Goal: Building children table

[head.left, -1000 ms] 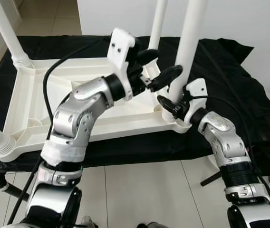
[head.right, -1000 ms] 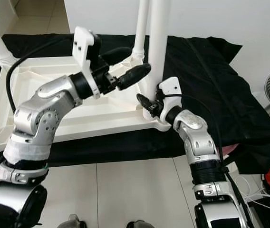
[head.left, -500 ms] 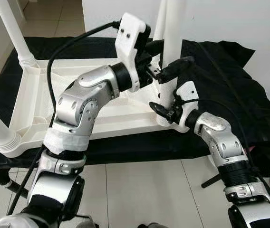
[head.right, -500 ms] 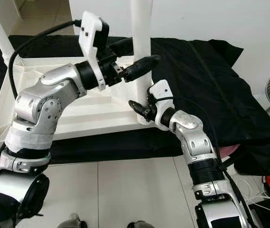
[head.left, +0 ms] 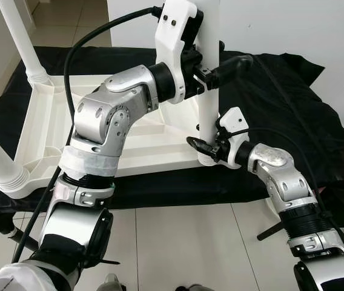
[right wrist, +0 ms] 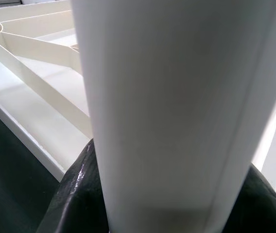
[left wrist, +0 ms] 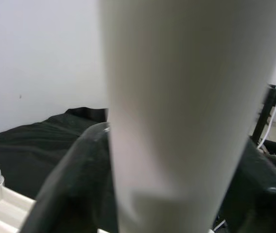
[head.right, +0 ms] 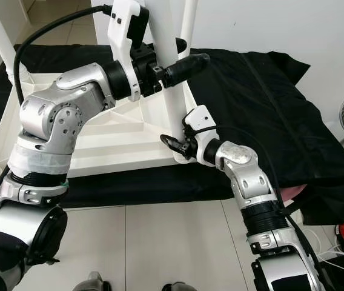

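White plastic makes up the whole piece: an upturned tabletop (head.left: pixel 45 139) lying on a surface draped in black cloth (head.left: pixel 293 115), with round tapered legs standing up from its corners. Within the last second the left gripper (head.left: pixel 211 63) has been raised along the near-right leg (head.left: pixel 207 97) and brought in against it, so that the leg is now between its open jaws high up, where before the jaws stood beside it. The right gripper (head.left: pixel 205 147) has been kept low on the same leg, just above its socket (head.left: pixel 205 159) at the tabletop's near-right corner. In both wrist views black fingers (left wrist: pixel 70 179) are seen either side of the leg: the right jaws are closed on it, the left ones still open around it. The leg looks upright; it is probably being seated or tightened. Ribbed bracing is visible inside the tabletop.
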You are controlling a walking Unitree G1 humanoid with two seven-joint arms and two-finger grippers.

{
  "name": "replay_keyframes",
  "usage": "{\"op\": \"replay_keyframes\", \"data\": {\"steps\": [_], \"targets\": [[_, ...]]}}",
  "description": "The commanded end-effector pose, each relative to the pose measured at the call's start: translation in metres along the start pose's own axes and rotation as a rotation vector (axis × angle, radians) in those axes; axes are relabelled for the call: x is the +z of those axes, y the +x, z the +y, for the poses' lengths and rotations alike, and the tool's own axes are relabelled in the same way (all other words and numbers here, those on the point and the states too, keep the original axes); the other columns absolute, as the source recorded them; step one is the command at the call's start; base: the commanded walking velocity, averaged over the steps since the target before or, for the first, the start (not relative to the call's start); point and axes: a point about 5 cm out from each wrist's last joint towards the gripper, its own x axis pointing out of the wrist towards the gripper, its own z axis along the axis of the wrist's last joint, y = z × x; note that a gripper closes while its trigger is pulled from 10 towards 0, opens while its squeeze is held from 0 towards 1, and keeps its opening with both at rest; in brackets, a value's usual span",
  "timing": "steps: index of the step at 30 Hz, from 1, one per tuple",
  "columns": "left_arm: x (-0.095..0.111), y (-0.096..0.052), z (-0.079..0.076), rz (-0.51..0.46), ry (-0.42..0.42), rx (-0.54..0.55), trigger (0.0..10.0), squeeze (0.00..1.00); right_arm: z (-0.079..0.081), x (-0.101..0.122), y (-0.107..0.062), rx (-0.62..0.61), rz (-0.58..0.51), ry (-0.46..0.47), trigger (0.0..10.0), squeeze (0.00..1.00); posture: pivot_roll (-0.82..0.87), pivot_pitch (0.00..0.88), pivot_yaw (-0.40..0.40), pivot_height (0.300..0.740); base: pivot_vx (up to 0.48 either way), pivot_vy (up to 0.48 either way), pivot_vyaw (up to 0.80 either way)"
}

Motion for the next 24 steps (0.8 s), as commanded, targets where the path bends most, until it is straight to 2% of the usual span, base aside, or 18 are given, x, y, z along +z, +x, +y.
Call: {"op": "replay_keyframes", "data": {"steps": [1, 8, 14, 15, 16, 21, 22, 24], "targets": [[0.003, 0.002, -0.002, 0.007, -0.008, -0.019, 0.0, 0.00, -0.007, 0.003, -0.002, -0.018, 0.009, -0.021, 10.0, 0.00, 0.04, 0.038, -0.079, 0.740, 0.000, 0.000, 0.00], [0.004, 0.002, -0.004, 0.011, -0.001, -0.037, 0.0, 0.00, -0.010, 0.004, -0.001, -0.038, 0.009, -0.016, 10.0, 0.00, 0.04, 0.040, -0.079, 0.740, 0.000, 0.000, 0.00], [0.008, 0.004, -0.002, 0.006, 0.016, -0.010, 0.0, 0.00, -0.011, 0.006, 0.001, -0.061, -0.008, -0.007, 10.0, 0.00, 0.04, 0.040, -0.079, 0.740, 0.000, 0.000, 0.00], [0.010, 0.005, 0.000, 0.016, 0.016, 0.014, 6.6, 0.00, -0.012, 0.007, 0.002, -0.089, -0.018, 0.012, 10.0, 0.81, 0.04, 0.037, -0.078, 0.740, 0.000, 0.000, 0.00], [0.011, 0.007, 0.001, 0.021, 0.007, 0.041, 10.0, 0.00, -0.014, 0.007, 0.004, -0.120, -0.025, 0.038, 10.0, 1.00, 0.04, 0.036, -0.078, 0.740, 0.000, 0.000, 0.00], [0.013, 0.009, 0.004, 0.036, 0.007, 0.108, 10.0, 0.00, -0.016, 0.008, 0.007, -0.182, -0.037, 0.046, 10.0, 1.00, 0.04, 0.032, -0.078, 0.740, 0.000, 0.000, 0.00], [0.018, 0.013, 0.007, 0.021, -0.005, 0.155, 10.0, 0.00, -0.018, 0.010, 0.010, -0.244, -0.046, 0.034, 10.0, 1.00, 0.04, 0.027, -0.076, 0.740, 0.000, 0.000, 0.00], [0.021, 0.014, 0.009, 0.016, -0.008, 0.174, 10.0, 0.00, -0.019, 0.011, 0.012, -0.269, -0.048, 0.030, 10.0, 1.00, 0.04, 0.027, -0.076, 0.740, 0.000, 0.000, 0.00]]}}
